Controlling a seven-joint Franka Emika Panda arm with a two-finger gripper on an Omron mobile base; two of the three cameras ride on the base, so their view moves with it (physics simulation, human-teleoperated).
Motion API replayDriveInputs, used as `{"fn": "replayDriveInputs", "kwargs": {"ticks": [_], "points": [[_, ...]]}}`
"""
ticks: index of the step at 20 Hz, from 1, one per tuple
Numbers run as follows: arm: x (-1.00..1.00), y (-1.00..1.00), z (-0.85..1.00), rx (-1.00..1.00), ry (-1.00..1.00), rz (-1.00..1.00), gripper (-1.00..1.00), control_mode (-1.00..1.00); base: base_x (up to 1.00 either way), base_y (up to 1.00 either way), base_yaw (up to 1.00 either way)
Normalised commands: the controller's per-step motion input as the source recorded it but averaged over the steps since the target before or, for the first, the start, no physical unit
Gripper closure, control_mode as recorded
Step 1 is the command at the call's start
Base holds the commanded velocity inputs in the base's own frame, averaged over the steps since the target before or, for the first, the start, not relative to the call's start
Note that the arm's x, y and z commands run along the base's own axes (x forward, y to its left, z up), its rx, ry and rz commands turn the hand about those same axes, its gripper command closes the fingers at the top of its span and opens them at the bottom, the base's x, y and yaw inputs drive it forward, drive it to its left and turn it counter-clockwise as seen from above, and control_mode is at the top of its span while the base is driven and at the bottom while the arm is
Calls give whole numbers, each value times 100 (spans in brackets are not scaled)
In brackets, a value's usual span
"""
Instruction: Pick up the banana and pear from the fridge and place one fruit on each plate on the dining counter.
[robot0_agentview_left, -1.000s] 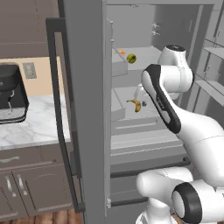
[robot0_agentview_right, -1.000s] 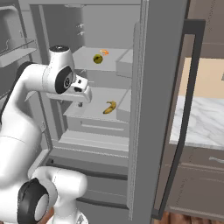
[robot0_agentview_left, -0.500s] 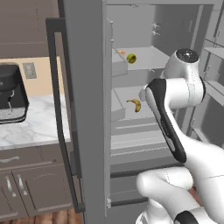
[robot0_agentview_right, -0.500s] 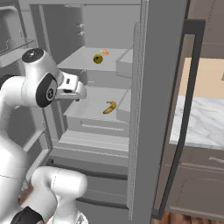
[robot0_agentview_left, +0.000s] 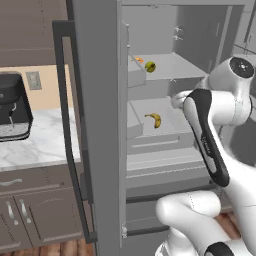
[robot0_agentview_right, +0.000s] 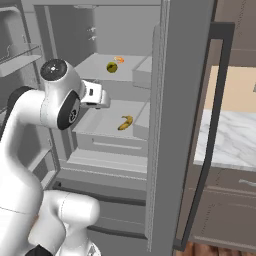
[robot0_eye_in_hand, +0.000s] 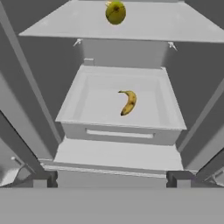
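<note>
Gripper: we see both tips spread wide, nothing between them, facing into the fridge.
Banana: straight ahead of us, mid-tray, long axis running front to back.
Pear: shelf above, near its front edge.

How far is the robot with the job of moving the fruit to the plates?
Done: the fridge stands open. In hand: nothing; the open gripper faces the banana in its drawer. Left: both fruits; the pear sits on the shelf above.
</note>
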Motion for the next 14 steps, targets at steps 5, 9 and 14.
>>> {"fn": "replayDriveInputs", "kwargs": {"ticks": [5, 9, 14], "points": [[34, 0, 53, 0, -6, 0, -100, -100, 0, 0, 0], [29, 0, 36, 0, -17, 0, -100, -100, 0, 0, 0], [53, 0, 22, 0, -1, 0, -100, -100, 0, 0, 0]]}}
